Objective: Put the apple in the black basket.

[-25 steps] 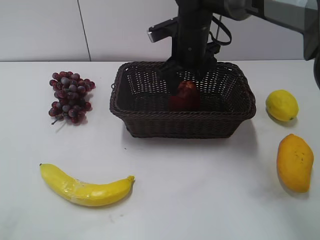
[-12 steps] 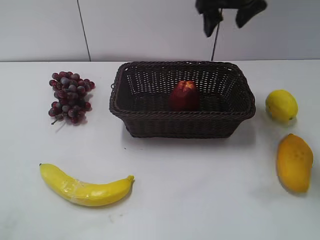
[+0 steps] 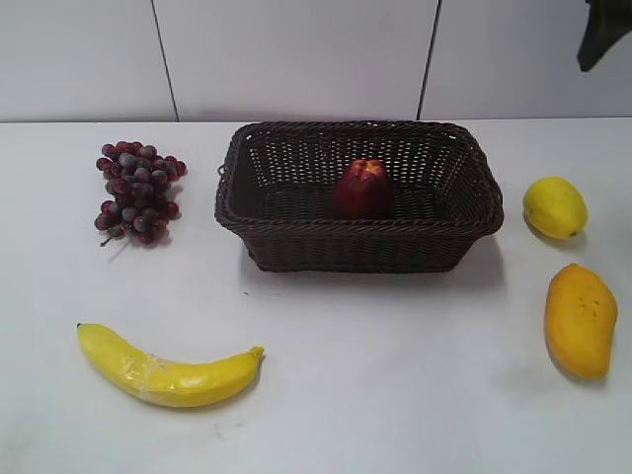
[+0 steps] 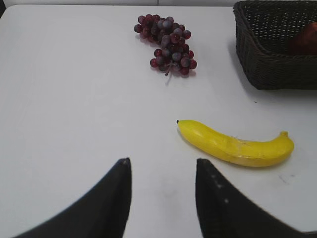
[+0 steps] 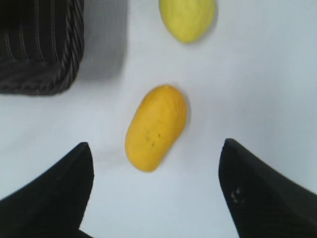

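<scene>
The dark red apple [image 3: 364, 189] with an orange-yellow top sits inside the black basket [image 3: 286, 232] at the table's middle back. A sliver of the apple [image 4: 305, 39] shows in the basket [image 4: 267, 64] in the left wrist view. My right gripper [image 5: 156, 148] is open and empty, high above the mango, well right of the basket [image 5: 39, 69]; only a dark piece of it [image 3: 600, 30] shows at the exterior view's top right corner. My left gripper [image 4: 162, 162] is open and empty over bare table near the banana; it is out of the exterior view.
A purple grape bunch [image 3: 138, 190] lies left of the basket and a banana [image 3: 168, 373] at front left. A lemon [image 3: 555, 207] and an orange mango [image 3: 581, 318] lie at the right. A white wall runs behind the table.
My right arm has let go of the apple in the basket, risen out of it and swung away to the upper right. The apple stays where it was.
</scene>
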You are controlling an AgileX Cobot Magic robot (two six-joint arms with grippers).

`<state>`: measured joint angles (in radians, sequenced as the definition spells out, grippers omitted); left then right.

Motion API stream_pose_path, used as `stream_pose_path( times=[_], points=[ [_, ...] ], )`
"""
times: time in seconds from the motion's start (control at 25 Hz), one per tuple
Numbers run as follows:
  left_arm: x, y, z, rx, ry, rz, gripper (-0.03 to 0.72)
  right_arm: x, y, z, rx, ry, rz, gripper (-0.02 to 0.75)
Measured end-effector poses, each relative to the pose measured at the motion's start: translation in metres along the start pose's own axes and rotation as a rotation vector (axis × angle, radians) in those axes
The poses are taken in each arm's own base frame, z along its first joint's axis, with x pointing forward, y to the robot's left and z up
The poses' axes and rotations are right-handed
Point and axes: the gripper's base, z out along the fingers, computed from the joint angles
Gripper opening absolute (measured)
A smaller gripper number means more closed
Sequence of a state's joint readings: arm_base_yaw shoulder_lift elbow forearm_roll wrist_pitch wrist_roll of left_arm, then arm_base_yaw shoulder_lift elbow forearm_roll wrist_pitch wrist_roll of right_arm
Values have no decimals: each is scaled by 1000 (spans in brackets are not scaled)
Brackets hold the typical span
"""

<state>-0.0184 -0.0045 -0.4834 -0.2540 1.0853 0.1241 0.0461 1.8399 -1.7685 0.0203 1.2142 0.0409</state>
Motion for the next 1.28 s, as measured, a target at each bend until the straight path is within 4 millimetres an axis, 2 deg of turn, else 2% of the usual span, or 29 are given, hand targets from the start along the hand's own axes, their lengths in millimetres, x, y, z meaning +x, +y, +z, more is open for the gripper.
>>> stream_pose_path(
  times=[0.12,0.2,0.44,0.6,0.76,0.92,1.28],
  points=[
    [0,0,0,0,0,0,325,34,0,-9,-9,53,-12,593],
    [0,0,0,0,0,0,325,64,1,-13,-19,100,-13,593],
    [0,0,0,0,0,0,309,162,-3,-34,-20,80,-11,593],
    [0,0,0,0,0,0,307,224,-7,-37,-21,39,-11,593],
    [0,0,0,0,0,0,307,275,-10,-35,-23,-17,-12,592],
    [0,0,0,0,0,0,307,310,-12,-40,-28,-99,-16,592],
    [0,0,0,0,0,0,264,350,-13,-80,-45,-458,-26,558]
  ],
)
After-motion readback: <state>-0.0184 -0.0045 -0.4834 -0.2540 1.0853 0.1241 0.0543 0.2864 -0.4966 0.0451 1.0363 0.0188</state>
